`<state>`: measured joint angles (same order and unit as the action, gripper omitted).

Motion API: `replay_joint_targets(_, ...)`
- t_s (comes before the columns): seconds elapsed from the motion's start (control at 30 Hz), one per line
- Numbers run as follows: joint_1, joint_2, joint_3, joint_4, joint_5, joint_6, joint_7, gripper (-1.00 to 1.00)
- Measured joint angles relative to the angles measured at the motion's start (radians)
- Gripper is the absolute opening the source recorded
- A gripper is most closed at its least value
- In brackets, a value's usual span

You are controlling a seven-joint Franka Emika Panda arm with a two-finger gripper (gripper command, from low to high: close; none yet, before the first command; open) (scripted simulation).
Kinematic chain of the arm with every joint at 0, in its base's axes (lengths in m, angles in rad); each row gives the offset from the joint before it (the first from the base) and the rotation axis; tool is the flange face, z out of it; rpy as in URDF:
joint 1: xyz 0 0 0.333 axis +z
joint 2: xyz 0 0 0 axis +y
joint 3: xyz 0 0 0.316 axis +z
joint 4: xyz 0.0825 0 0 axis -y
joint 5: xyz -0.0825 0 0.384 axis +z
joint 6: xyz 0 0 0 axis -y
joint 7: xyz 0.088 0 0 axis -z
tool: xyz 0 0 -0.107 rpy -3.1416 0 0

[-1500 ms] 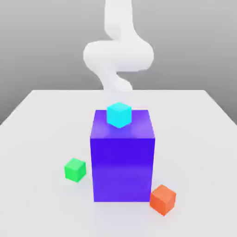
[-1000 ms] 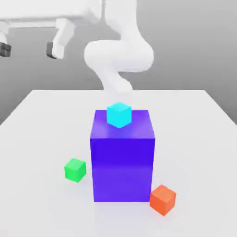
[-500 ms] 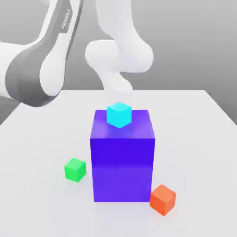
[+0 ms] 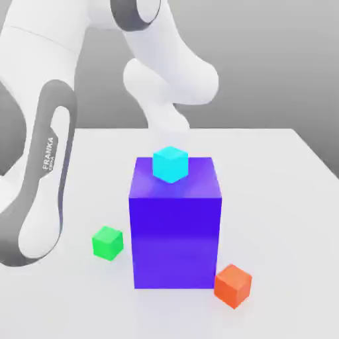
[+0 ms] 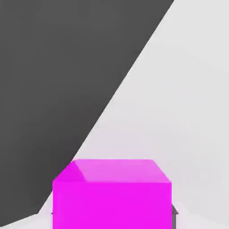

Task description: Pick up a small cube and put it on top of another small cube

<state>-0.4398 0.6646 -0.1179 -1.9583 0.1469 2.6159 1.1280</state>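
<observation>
Cut off at the hand view's edge: magenta cube (image 5: 112, 194) on the white tabletop (image 5: 188, 112), between the hand's fingers (image 5: 174, 214), clearly visible. Elsewhere: green cube (image 4: 107, 242) beside the big blue block (image 4: 175, 232), cyan cube (image 4: 171, 164) on top, orange cube (image 4: 232, 285) at its corner, white arm (image 4: 40, 165) looming at the exterior view's left.

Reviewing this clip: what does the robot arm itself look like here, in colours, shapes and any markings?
The glossy white arm has thick, rounded, tube-like links with dark grey bands and joint sections. White "FRANKA" lettering runs along the grey strip on its nearest link. No cables are visible.
</observation>
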Motion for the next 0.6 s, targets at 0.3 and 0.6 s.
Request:
replay_joint_targets(0.3, 0.040, -0.244, -0.056, -0.157, -0.168, -0.081, -0.140, -1.00)
replay_joint_targets(0.6, 0.036, -0.471, -0.077, -0.386, -0.399, -0.069, -0.455, -1.00)
